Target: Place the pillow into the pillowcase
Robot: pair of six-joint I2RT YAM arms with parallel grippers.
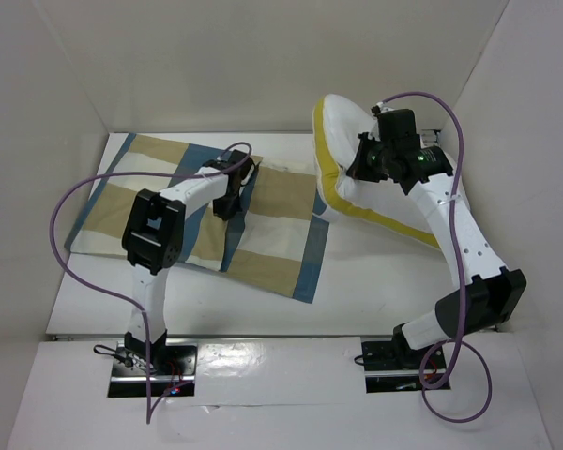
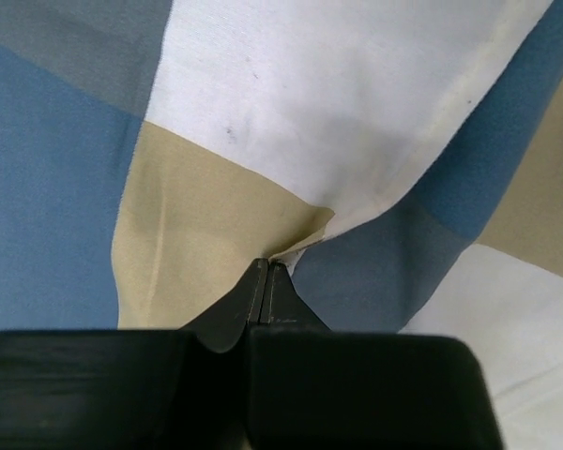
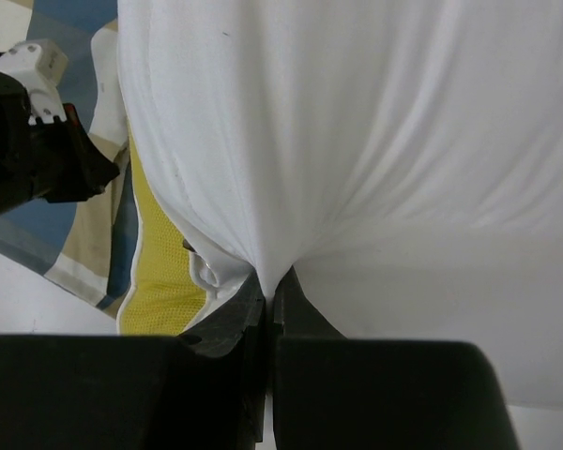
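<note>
The pillowcase (image 1: 159, 202), in blue, tan and cream checks, lies flat across the left and middle of the table. My left gripper (image 1: 227, 208) presses down on its middle and is shut on a pinch of the pillowcase (image 2: 216, 216) cloth, which puckers at the fingertips (image 2: 280, 277). The white pillow (image 1: 342, 131) with its yellow edge band (image 1: 336, 183) stands tilted at the back right, its near end touching the pillowcase's right edge. My right gripper (image 1: 368, 161) is shut on a fold of the pillow (image 3: 357, 141) cloth, with the yellow band (image 3: 164, 281) just left of the fingers.
White walls close in the table at the back (image 1: 263, 66) and both sides. Bare white tabletop (image 1: 375, 291) lies in front of the pillow and the pillowcase. The left arm (image 3: 28, 141) shows at the left of the right wrist view.
</note>
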